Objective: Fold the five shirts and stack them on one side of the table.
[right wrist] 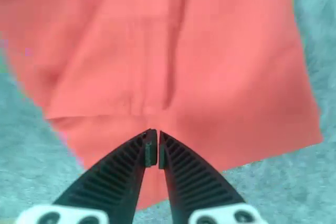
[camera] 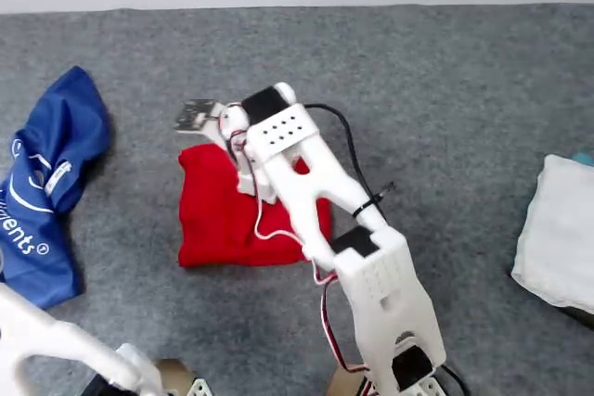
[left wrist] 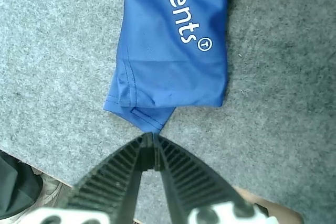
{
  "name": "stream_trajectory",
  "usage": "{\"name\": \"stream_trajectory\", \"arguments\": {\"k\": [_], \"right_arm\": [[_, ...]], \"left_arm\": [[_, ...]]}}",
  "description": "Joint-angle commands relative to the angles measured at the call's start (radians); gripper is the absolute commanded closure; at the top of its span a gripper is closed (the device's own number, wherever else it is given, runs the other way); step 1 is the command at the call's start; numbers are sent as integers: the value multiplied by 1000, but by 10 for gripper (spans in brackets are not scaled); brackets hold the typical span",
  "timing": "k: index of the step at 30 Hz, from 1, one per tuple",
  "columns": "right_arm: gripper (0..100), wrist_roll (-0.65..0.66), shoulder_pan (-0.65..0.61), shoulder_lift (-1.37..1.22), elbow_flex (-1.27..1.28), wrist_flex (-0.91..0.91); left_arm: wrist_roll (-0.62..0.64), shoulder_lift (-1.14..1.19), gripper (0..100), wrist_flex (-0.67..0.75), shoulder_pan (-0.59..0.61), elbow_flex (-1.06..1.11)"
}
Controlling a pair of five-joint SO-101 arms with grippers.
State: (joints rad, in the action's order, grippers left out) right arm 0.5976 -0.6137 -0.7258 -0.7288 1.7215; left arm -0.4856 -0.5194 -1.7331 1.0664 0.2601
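Red shirt (camera: 218,215) lies mid-worktop (camera: 445,71) | right end effector (right wrist: 151,148) pressed together above it | left end effector (left wrist: 151,150) pressed together beside blue shirt (left wrist: 173,51) corner

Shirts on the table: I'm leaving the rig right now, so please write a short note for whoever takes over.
Left tool: shut, tips at the blue shirt's hem.
Right tool: shut above the red shirt; whether it pinches cloth is unclear.
Done: white shirt folded at the table's right edge; red shirt looks folded, centre.
Left: fold the crumpled blue shirt, stack red and blue with the white.
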Motion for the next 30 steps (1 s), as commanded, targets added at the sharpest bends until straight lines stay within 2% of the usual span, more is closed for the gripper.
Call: {"name": "stream_trajectory", "arguments": {"k": [1,11,18,22,30], "right_arm": [[988,6,2,-25,-43,-15],[988,-8,-245,-7,-61,-4],[989,-46,-314,107,-176,64],[989,-41,-252,150,-187,73],[989,-44,18,136,-55,74]], "left_arm": [[-3,-31,994,-12,2,-5],[-3,-31,994,-12,2,-5],[-3,-31,994,-9,2,-5],[-3,-31,994,-8,2,-5],[-3,-31,994,-6,2,-5]]}}
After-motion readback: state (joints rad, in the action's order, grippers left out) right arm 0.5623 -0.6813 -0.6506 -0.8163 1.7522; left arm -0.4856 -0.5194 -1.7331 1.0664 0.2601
